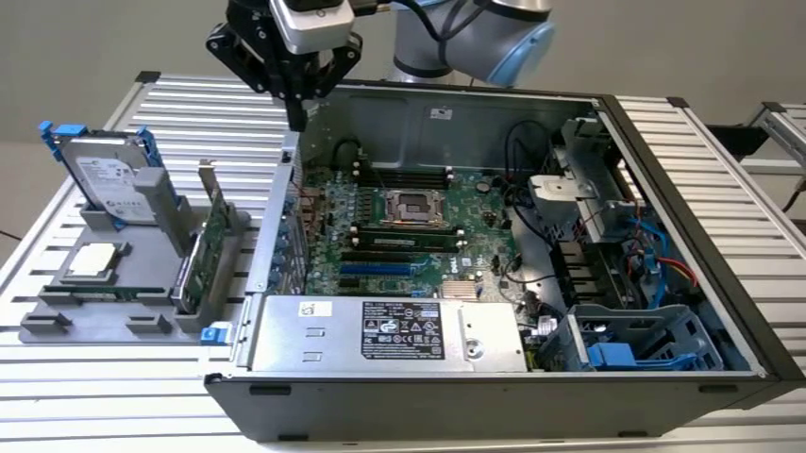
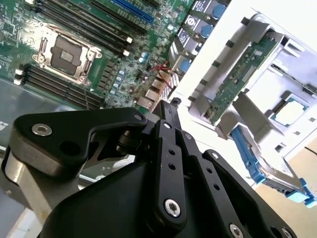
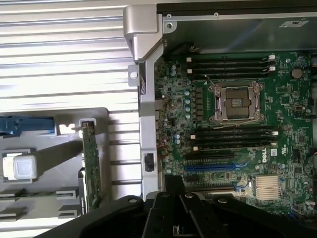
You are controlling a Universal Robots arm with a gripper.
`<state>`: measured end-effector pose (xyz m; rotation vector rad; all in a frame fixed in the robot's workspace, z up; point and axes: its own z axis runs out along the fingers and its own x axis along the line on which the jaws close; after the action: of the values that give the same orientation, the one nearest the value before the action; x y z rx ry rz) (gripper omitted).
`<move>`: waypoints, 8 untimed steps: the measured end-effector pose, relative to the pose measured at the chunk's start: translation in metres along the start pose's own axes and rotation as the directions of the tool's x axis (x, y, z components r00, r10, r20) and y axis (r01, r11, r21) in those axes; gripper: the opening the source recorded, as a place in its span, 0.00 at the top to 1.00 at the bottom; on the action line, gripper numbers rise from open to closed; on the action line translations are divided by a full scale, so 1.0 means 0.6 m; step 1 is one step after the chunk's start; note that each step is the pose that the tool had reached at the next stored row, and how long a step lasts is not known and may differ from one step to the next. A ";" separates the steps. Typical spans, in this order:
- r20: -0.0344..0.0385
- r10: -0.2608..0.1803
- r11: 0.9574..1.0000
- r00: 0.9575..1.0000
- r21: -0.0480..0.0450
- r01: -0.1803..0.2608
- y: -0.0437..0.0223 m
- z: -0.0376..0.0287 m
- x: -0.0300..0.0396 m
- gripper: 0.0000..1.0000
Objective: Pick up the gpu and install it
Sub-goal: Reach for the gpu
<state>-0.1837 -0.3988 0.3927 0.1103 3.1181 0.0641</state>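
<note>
The gpu [image 1: 199, 247] stands on edge in its holder [image 1: 126, 283], long axis along the case wall [image 1: 271, 236] — end effector [image 1: 298, 118] closed, empty

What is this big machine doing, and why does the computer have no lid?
It is a robot arm with a black pincer at its tip. One picture comes from a camera off the arm. The other two come from cameras riding on the arm, looking past the pincer. On the ribbed metal table lies an open computer case, so you see its green motherboard. Beside it, a grey holder keeps spare parts: the gpu, a green card standing on edge, a hard drive and a processor chip. The pincer hangs shut above the case's edge, holding nothing.
</note>
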 end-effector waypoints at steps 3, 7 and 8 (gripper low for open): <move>0.000 0.000 1.000 1.000 0.000 0.000 -0.001 0.000 0.007 1.00; 0.000 0.000 1.000 1.000 0.000 0.000 -0.001 0.000 0.017 1.00; 0.000 0.000 1.000 1.000 0.000 0.000 -0.001 0.000 0.019 1.00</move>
<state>-0.1953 -0.3988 0.3927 0.1102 3.1181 0.0642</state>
